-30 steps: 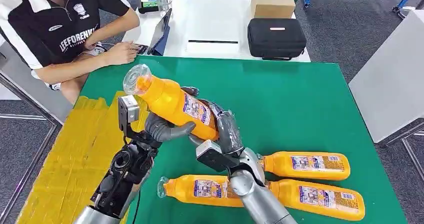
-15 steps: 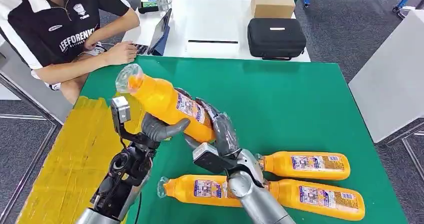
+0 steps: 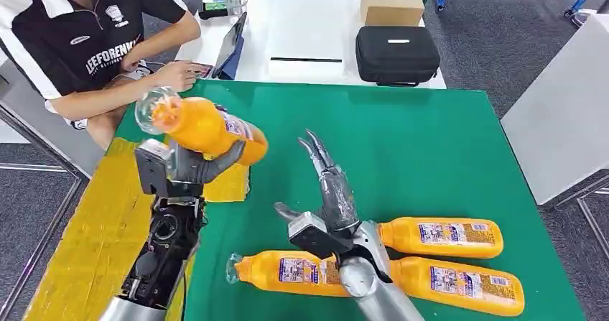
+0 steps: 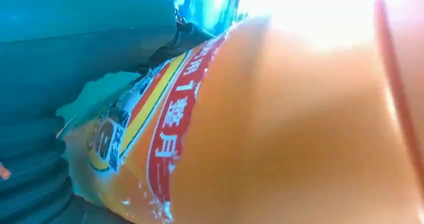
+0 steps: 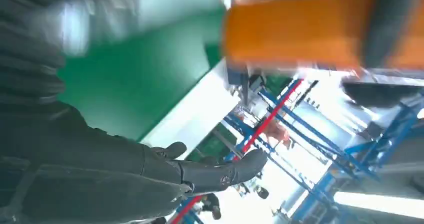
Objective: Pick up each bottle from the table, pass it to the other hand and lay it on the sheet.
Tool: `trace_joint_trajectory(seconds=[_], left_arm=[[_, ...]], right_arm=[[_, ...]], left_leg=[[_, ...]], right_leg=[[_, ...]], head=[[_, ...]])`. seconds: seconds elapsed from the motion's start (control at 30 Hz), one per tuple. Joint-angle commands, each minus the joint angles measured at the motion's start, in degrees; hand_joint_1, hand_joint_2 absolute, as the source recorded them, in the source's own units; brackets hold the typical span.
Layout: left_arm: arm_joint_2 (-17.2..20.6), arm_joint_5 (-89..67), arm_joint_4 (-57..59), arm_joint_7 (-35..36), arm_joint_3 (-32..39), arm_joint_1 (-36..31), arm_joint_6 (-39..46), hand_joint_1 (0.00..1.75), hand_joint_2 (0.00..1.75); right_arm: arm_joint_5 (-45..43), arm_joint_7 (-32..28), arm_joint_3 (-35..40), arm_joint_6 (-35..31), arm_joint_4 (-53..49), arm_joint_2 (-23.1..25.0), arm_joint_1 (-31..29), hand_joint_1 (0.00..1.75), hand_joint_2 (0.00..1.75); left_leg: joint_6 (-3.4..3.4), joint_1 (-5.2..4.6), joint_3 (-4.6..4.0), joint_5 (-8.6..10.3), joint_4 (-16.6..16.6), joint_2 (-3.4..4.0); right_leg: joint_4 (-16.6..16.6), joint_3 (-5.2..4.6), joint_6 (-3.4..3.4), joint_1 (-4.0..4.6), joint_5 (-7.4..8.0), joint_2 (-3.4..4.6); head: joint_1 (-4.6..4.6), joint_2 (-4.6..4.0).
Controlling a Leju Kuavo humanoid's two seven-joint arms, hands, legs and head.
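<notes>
A: Big stuff first?
B: Green counter (image 3: pixel 431 156) under both arms. Yellow sheet (image 3: pixel 93 228) lies along the counter edge, below and beside the left hand (image 3: pixel 188 164). White counter (image 3: pixel 301 41) beyond, w/ black case (image 3: pixel 397 54), cardboard box (image 3: pixel 391 1) behind it, tablet (image 3: pixel 230 44) propped up. Person (image 3: pixel 86 41) sits at the far corner, just past the left hand, hand near the tablet.
A: Held bottle?
B: Orange bottle (image 3: pixel 205 126) gripped in the left hand, fingers wrapped round its body, tilted, clear cap end toward the person, up off the counter near the sheet's edge. Left wrist view: label and orange body (image 4: pixel 300 134) right up close.
A: Right hand?
B: Right hand (image 3: pixel 327 184) spread, fingers straight, holds nothing, well apart from the held bottle.
A: The rest?
B: Three bottles lie flat by the right wrist: near-left bottle (image 3: pixel 284 271) partly under the forearm, far-right bottle (image 3: pixel 442 236), near-right bottle (image 3: pixel 459 285).
</notes>
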Motion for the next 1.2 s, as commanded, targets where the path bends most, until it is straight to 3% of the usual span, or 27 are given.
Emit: trace_joint_trajectory(seconds=[0.03, 0.1, 0.13, 0.17, 0.2, 0.27, 0.33, 0.37, 0.4, 0.47, 0.5, 0.6, 0.73, 0.83, 1.2], left_arm=[[1.25, -4.76, 0.51, -0.47, 0.86, -2.23, 4.21, 1.75, 1.75], [1.25, -4.76, 0.51, -0.47, 0.86, -2.23, 4.21, 1.75, 1.75], [1.93, -11.96, 1.49, -0.05, 0.27, -2.61, 10.28, 1.75, 1.75], [2.5, -29.8, 3.98, 3.78, -0.74, -3.41, 21.37, 1.75, 1.75], [0.59, -47.1, 3.13, 6.98, 5.33, -2.73, 22.04, 1.75, 1.75], [-1.09, -65.82, 2.63, 10.07, 10.36, -2.5, 22.04, 1.75, 1.75], [0.47, -78.32, 5.47, 17.6, 9.78, -3.42, 22.04, 1.75, 1.75], [5.48, -78.66, 9.16, 24.53, 4.38, -5.25, 22.04, 1.75, 1.75], [10.71, -78.66, 13.19, 34.73, -5.49, -8.23, 22.04, 1.75, 1.75], [14.61, -78.66, 20.83, 44.6, -16.21, -12.84, 22.04, 1.75, 1.75], [14.4, -78.66, 24.77, 47.2, -19.77, -14.66, 20.48, 1.75, 1.75], [11.84, -78.66, 29.67, 46.08, -17.05, -15.45, 17.3, 1.75, 1.75], [11.7, -78.66, 30.16, 45.53, -16.7, -15.76, 17.31, 1.75, 1.75], [11.27, -78.66, 33.08, 47.79, -16.76, -16.87, 12.53, 1.75, 1.75], [9.62, -78.66, 37.17, 51.63, -12.29, -17.06, 3.65, 1.75, 1.75]], right_arm=[[0.37, 0.76, -1.13, 0.0, -5.78, -2.54, 1.18, 0.0, 1.75], [0.37, 0.76, -1.13, 0.0, -5.78, -2.54, 1.18, 0.0, 1.75], [0.52, 0.78, -1.28, -0.07, -5.94, -2.47, 1.34, 0.0, 1.75], [1.01, 0.7, -1.5, -0.45, -7.13, -2.67, 1.96, 0.0, 1.75], [1.27, 0.8, -1.52, -0.68, -7.82, -2.84, 2.17, 0.0, 1.75], [1.37, 1.1, -1.56, -0.96, -8.77, -3.18, 2.36, 0.0, 1.75], [1.26, 1.11, -1.68, -1.16, -9.64, -3.35, 2.74, 0.0, 1.75], [1.17, 1.1, -1.63, -1.26, -10.05, -3.48, 2.78, 0.0, 1.75], [1.18, 1.1, -1.51, -1.42, -10.27, -3.68, 2.66, 0.0, 1.75], [1.16, 1.13, -1.48, -1.59, -10.42, -4.01, 2.71, 0.0, 1.75], [1.13, 1.16, -1.71, -1.75, -10.73, -4.22, 3.1, 0.0, 1.75], [1.16, 1.16, -2.33, -2.01, -11.68, -4.31, 4.11, 0.0, 1.75], [1.22, 1.16, -2.4, -2.09, -12.03, -4.34, 4.36, 0.0, 1.75], [2.85, 2.0, -2.59, -1.84, -12.64, -4.01, 4.83, 0.0, 1.75], [5.05, 3.22, -3.35, -1.24, -13.92, -3.86, 5.59, 0.0, 1.75]], left_leg=[[-0.12, 0.04, 0.18, -0.09, 0.01, -0.05], [-0.12, 0.03, 0.17, -0.08, 0.01, -0.04], [-0.09, 0.01, 0.09, -0.04, -0.01, -0.02], [-0.12, 0.03, 0.18, -0.09, 0.01, 0.01], [-0.16, 0.03, 0.3, -0.13, -0.01, -0.02], [-0.13, 0.04, 0.23, -0.11, 0.0, -0.01], [-0.14, 0.03, 0.27, -0.13, -0.01, 0.06], [-0.11, 0.02, 0.18, -0.06, -0.03, -0.02], [-0.15, 0.02, 0.31, -0.1, -0.05, -0.07], [-0.16, 0.03, 0.28, -0.05, -0.05, -0.15], [-0.2, 0.03, 0.31, -0.05, -0.04, -0.23], [-0.18, 0.02, 0.29, 0.01, -0.09, -0.3], [-0.13, 0.05, 0.19, 0.03, -0.02, -0.23], [-0.26, 0.1, 0.49, -0.2, 0.06, 0.07], [-0.22, 0.05, 0.19, -0.01, 0.03, -0.07]], right_leg=[[-0.01, 0.21, -0.02, 0.05, -0.1, -0.13], [0.0, 0.19, -0.01, 0.03, -0.09, -0.11], [-0.02, 0.1, -0.01, 0.01, -0.04, -0.07], [-0.01, 0.2, -0.01, 0.03, -0.08, -0.07], [0.0, 0.32, -0.03, 0.04, -0.14, -0.13], [0.0, 0.24, -0.03, 0.04, -0.11, -0.1], [0.0, 0.25, -0.04, 0.04, -0.12, -0.03], [-0.03, 0.19, -0.02, 0.03, -0.08, -0.09], [-0.02, 0.32, -0.04, 0.03, -0.13, -0.15], [-0.01, 0.31, -0.05, 0.03, -0.11, -0.22], [0.02, 0.36, -0.07, 0.04, -0.15, -0.33], [-0.04, 0.26, -0.05, 0.03, -0.11, -0.4], [-0.01, 0.22, -0.01, 0.05, -0.09, -0.34], [0.09, 0.47, -0.01, 0.11, -0.25, -0.15], [0.06, 0.2, -0.01, 0.08, -0.12, -0.23]], head=[[0.0, 0.0], [0.02, 0.0], [0.02, 0.0], [0.0, 0.0], [0.0, 0.0], [0.02, 0.0], [0.0, 0.0], [0.0, 0.0], [0.02, 0.0], [0.02, 0.0], [0.0, 0.0], [-0.06, 0.0], [0.02, 0.0], [0.02, 0.0], [0.0, 0.0]])
